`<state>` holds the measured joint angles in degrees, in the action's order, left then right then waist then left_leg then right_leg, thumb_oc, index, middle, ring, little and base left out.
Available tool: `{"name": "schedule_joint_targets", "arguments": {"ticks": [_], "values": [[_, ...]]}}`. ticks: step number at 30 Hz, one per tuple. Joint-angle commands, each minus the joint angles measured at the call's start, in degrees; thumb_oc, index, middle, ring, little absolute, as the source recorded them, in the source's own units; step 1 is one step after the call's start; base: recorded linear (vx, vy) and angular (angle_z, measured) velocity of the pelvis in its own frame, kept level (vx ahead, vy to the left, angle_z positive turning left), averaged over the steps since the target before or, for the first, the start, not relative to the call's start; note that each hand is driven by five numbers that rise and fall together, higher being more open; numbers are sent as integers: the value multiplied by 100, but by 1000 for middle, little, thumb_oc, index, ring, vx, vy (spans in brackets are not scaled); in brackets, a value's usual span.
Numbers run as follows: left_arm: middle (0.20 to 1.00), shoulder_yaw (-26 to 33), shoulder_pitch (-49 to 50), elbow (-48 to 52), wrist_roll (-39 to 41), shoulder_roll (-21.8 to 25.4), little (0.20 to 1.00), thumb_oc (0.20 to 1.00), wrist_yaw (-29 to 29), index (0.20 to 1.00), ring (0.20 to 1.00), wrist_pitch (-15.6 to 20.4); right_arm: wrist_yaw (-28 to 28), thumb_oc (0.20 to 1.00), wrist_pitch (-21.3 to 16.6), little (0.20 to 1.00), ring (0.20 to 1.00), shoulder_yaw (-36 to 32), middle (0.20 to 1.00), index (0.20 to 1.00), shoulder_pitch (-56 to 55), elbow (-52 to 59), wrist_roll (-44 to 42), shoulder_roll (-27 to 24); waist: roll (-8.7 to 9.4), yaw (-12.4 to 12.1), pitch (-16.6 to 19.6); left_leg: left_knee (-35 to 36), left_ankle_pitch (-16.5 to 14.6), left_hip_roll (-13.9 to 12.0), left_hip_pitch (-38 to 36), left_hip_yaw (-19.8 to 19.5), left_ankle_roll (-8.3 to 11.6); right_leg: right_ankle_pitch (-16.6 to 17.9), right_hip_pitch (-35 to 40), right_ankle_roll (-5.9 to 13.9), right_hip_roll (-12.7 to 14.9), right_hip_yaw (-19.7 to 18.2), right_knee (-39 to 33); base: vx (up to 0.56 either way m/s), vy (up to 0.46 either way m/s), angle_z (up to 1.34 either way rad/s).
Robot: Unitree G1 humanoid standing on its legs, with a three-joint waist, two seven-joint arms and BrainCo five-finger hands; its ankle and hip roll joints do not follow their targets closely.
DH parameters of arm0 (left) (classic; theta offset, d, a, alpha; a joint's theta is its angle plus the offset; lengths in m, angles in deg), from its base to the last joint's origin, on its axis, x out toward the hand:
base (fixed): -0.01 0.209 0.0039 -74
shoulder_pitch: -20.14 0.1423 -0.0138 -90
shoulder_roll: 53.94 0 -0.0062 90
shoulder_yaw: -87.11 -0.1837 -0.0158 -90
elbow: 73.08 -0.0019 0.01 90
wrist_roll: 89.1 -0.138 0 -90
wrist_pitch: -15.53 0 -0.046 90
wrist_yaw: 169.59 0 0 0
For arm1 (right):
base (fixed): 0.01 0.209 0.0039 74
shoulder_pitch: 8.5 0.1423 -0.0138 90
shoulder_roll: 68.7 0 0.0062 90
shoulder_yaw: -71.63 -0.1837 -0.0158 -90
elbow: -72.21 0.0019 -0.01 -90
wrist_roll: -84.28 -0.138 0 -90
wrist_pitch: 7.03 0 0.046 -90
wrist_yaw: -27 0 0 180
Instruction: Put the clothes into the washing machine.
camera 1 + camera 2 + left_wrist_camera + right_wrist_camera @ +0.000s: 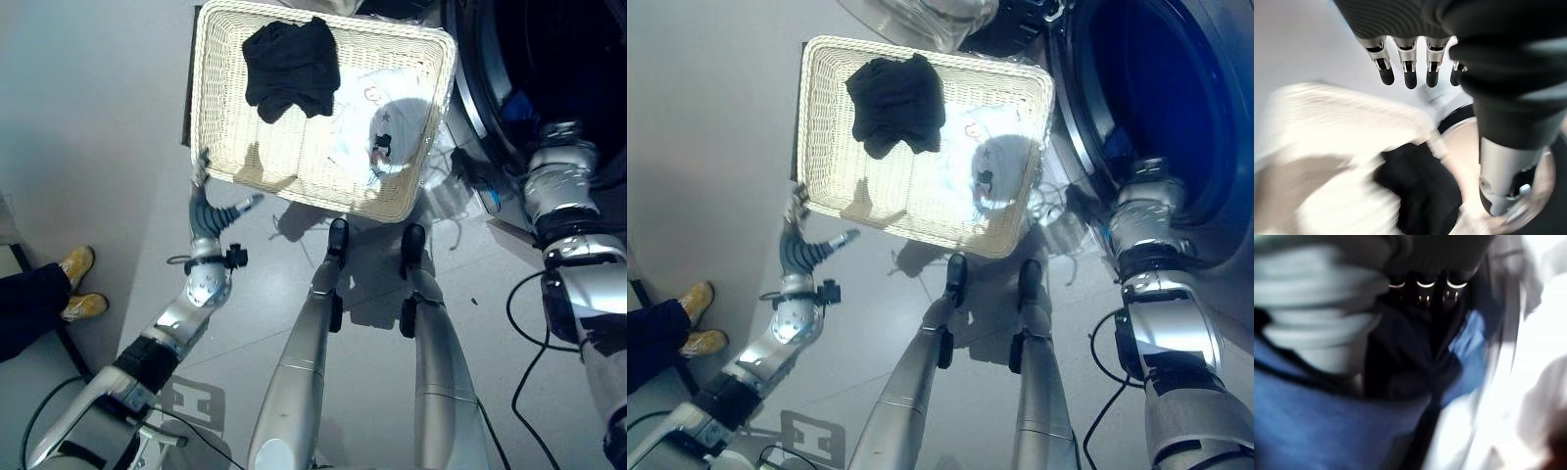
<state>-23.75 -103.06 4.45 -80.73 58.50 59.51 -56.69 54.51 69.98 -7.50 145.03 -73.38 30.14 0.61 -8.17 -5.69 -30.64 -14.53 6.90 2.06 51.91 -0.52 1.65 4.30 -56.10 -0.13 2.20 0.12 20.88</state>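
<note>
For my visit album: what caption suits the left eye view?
Left hand open beside a wicker basket holding dark clothing; right arm reaches into the washing machine.

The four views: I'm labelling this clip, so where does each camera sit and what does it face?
Left eye view: on the head, looking down at the wicker basket, black garment, left hand.
Right eye view: beside it, same scene, plus the washing machine.
Left wrist view: along the left hand's straight fingers toward basket and garment.
Right wrist view: along the right hand, against dark cloth.
</note>
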Motion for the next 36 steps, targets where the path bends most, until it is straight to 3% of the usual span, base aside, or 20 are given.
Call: {"name": "schedule_joint_targets", "arguments": {"ticks": [1, 5, 6, 9, 10, 11, 16, 17, 19, 22, 24, 25, 26, 29, 36], "values": [[1000, 386, 49, 17, -298, 23, 1000, 1000, 178, 1000, 1000, -11, 349, 1000, -66, 1000, 1000, 331, 1000, 1000, -267, 595, 1724, -459, -252, 223, 84, 132, 14, 355, -186, 77, -72, -52, 230, 208, -79, 610, -215, -45, 119, -15], [1000, 525, -379, -250, -260, 34, 1000, 1000, 53, 1000, 1000, -343, 513, 1000, -28, 1000, 1000, 362, 1000, 1000, -794, 1550, 2693, -413, -96, 453, 84, -39, -69, 334, -181, 207, -74, -34, 223, 239, -119, 514, -156, -34, 124, -6], [1000, 555, -534, -364, -317, 39, 1000, 1000, 44, 1000, 1000, -501, 490, 1000, -20, 1000, 1000, 320, 1000, 1000, -945, 1780, 2769, -386, -47, 521, 84, -97, -95, 324, -170, 250, -75, -38, 210, 242, -135, 484, -125, -23, 101, 0], [1000, 555, -534, -364, -317, 39, 1000, 1000, 44, 1000, 1000, -501, 490, 1000, -20, 1000, 1000, 320, 1000, 1000, -945, 1780, 2769, -386, -47, 521, 84, -97, -95, 324, -170, 250, -75, -38, 210, 242, -135, 484, -125, -6, 35, -3], [1000, 530, -746, -536, -345, 58, 1000, 1000, 26, 1000, 1000, -686, 437, 1000, -33, 1000, 1000, 300, 1000, 1000, -1110, 1990, 2785, -343, 2, 601, 84, -156, -124, 315, -163, 291, -76, -36, 200, 250, -147, 448, -101, -43, 316, -16], [1000, 359, -1721, -1712, -390, 33, 1000, 1000, 251, 1000, 1000, -1536, -70, 1000, -233, 1000, 1000, 249, 1000, 1000, -1871, 2724, 2546, -48, 223, 966, 84, -430, -288, 260, -149, 475, -87, -34, 172, 273, -198, 283, 3, -43, 330, -16], [1000, 261, -2105, -2454, -36, 17, 1000, 1000, 452, 1000, 1000, -2030, -524, 1000, -293, 1000, 1000, 377, 1000, 1000, -2372, 3114, 2562, 226, 369, 1166, 84, -604, -425, 217, -143, 594, -96, -19, 173, 285, -198, 182, -8, -18, 173, -15], [1000, 248, -2256, -2715, 263, 45, 1000, 1000, 419, 1000, 1000, -2314, -762, 1000, -158, 1000, 1000, 556, 1000, 1000, -2587, 3327, 2804, 331, 451, 1255, 84, -687, -489, 195, -135, 662, -93, 4, 181, 294, -178, 155, -55, -8, 115, -9], [1000, 237, -2293, -2772, 315, 59, 1000, 1000, 395, 1000, 1000, -2390, -852, 1000, -138, 1000, 1000, 610, 1000, 1000, -2620, 3356, 2857, 339, 468, 1274, 84, -703, -498, 184, -131, 685, -91, 12, 182, 292, -175, 148, -70, -9, 107, -16], [1000, 217, -2545, -3176, 670, 182, 1000, 1000, -29, 1000, 1000, -2867, -1282, 1000, 32, 1000, 1000, 951, 1000, 1000, -2824, 3794, 3020, 307, 574, 1417, 84, -972, -678, 184, -64, 804, -96, 55, 151, 297, -124, 95, -151, -9, 152, -11], [1000, 168, -2616, -3414, 679, 209, 1000, 1000, -232, 1000, 1000, -3017, -1415, 1000, 65, 1000, 1000, 1043, 1000, 1000, -2905, 3914, 2980, 329, 609, 1458, 84, -1153, -949, 153, -170, 790, -65, -114, 266, 322, -144, 62, -103, 37, 137, -8], [1000, 160, -2778, -3589, 777, 278, 1000, 1000, -333, 1000, 1000, -3085, -1491, 1000, 17, 1000, 1000, 1074, 1000, 1000, -2850, 4015, 2836, 281, 660, 1534, 84, -1226, -855, 149, 9, 912, -104, 59, 102, 288, -108, 38, -160, 74, 138, -11], [1000, 142, -2750, -3635, 797, 272, 1000, 1000, -354, 1000, 1000, -3089, -1505, 1000, 19, 1000, 1000, 1097, 1000, 1000, -2898, 4018, 2807, 293, 648, 1518, 84, -1280, -1035, 131, -126, 850, -71, -106, 228, 316, -143, 25, -103, 13, 137, -13], [1000, 112, -2883, -4030, 998, 313, 1000, 1000, -493, 1000, 1000, -3124, -1482, 1000, -85, 1000, 1000, 1156, 1000, 1000, -2948, 4173, 2708, 322, 680, 1615, 84, -1472, -1182, 116, -68, 931, -87, -102, 178, 316, -155, -54, -100, 32, 143, -6], [1000, 145, -3023, -4703, 1570, 387, 1000, 1000, -903, 1000, 1000, -3191, -1412, 1000, -74, 1000, 1000, 1169, 1000, 1000, -2948, 4194, 2675, 398, 718, 1714, 84, -1611, -1312, 131, 16, 1031, -112, -18, 71, 362, -162, -174, -157, 7, 106, -3]]}}
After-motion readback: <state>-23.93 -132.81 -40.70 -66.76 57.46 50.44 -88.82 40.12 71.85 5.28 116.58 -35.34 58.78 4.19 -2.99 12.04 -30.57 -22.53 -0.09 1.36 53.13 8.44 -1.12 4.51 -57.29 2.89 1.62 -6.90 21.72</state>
